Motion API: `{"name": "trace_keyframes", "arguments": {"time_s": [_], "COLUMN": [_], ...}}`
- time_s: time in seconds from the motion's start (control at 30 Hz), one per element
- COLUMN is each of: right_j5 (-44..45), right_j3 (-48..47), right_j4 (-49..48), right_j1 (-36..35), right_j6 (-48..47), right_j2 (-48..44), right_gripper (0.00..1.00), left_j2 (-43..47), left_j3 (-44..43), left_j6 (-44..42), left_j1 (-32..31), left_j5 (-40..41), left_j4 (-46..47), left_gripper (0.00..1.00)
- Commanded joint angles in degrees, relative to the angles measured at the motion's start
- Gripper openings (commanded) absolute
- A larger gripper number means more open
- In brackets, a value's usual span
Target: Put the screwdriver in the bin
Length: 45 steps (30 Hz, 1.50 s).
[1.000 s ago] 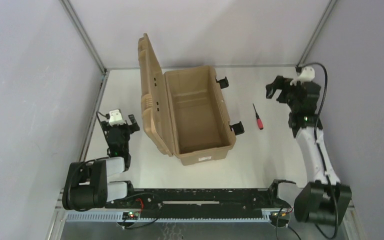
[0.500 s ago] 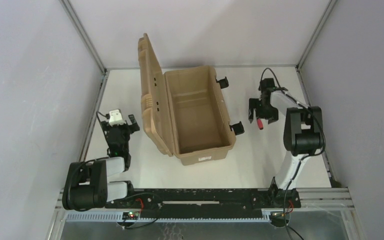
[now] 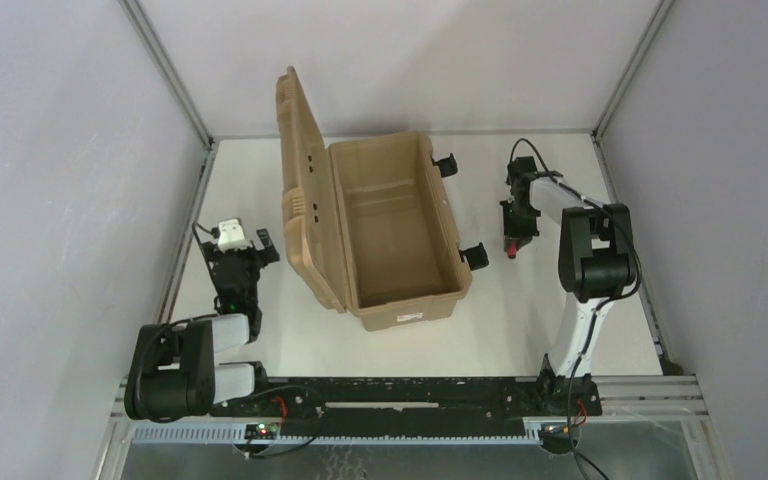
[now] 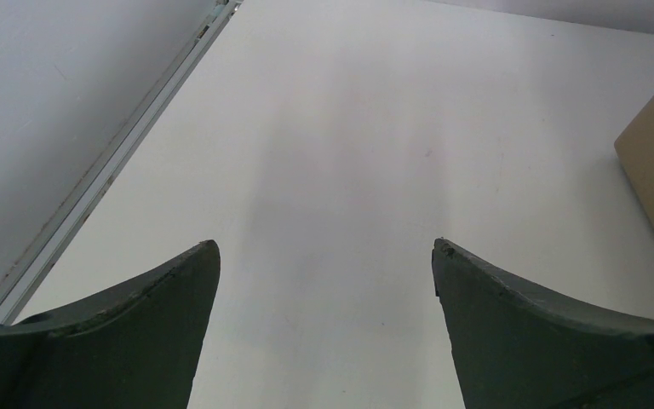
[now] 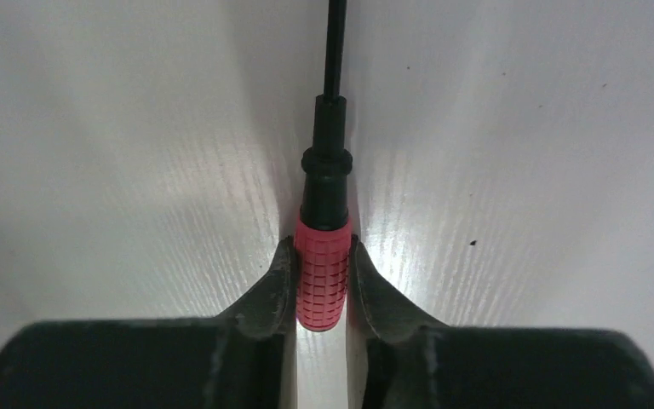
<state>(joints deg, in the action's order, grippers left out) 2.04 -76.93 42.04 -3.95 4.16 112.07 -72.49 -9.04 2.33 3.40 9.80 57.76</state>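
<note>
A second ago the right arm [image 3: 588, 255] stood raised, well to the right of the bin [image 3: 380, 310], with its claw spread wide in the air. It has since swung in toward the bin and dropped to the tabletop [image 3: 520, 300]. The right claw [image 5: 323, 254] has narrowed from that full spread, and both fingers [image 5: 274, 288] now press the red handle of the screwdriver [image 5: 324, 281], which lay untouched before. The handle end seems to sit slightly nearer the bin than it did.
</note>
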Motion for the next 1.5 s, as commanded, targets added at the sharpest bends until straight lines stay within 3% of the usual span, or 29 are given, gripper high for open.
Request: {"name": "trace_keyframes", "arguments": {"time_s": [0.0, 0.17, 0.33, 0.57, 0.63, 0.8, 1.03, 1.27, 1.47], "right_j5": [7.53, 6.67, 7.23, 8.01, 8.29, 6.93, 0.43, -1.05, 0.24], "right_j3": [-1.31, -2.99, -11.17, -38.36, -48.26, -62.96, -56.67, -39.98, -39.66], "right_j4": [0.87, 3.84, 12.7, 32.83, 36.07, 37.77, 31.15, 18.44, 15.57], "right_j1": [0.33, -0.15, -1.32, -10.27, -14.93, -26.71, -32.6, -34.21, -35.81], "right_j6": [-1.48, -1.58, 0.25, 8.36, 11.27, 17.02, 19.5, 18.92, 16.96], "right_j2": [2.83, -4.62, -14.29, -15.24, -13.2, -5.17, 2.43, 8.63, 16.29], "right_gripper": [0.01, 0.0, 0.0, 0.0, 0.0, 0.0, 0.0, 0.0, 0.0], "left_j2": [-0.02, -0.02, -0.02, -0.02, -0.02, 0.02, -0.02, -0.01, -0.1], "left_j3": [-1.86, -1.93, -1.86, -1.87, -1.86, -1.85, -1.86, -1.87, -1.86], "left_j6": [-1.1, -1.14, -1.1, -1.1, -1.09, -1.1, -1.1, -1.1, -1.12], "left_j1": [0.21, 0.2, 0.21, 0.2, 0.25, 0.2, 0.14, 0.2, 0.17], "left_j5": [-0.68, -0.73, -0.69, -0.68, -0.69, -0.7, -0.68, -0.65, -0.57], "left_j4": [3.76, 3.77, 3.81, 3.84, 3.85, 3.83, 3.72, 3.76, 3.83], "left_gripper": [1.0, 1.0, 1.0, 1.0, 1.0, 1.0, 1.0, 1.0, 1.0]}}
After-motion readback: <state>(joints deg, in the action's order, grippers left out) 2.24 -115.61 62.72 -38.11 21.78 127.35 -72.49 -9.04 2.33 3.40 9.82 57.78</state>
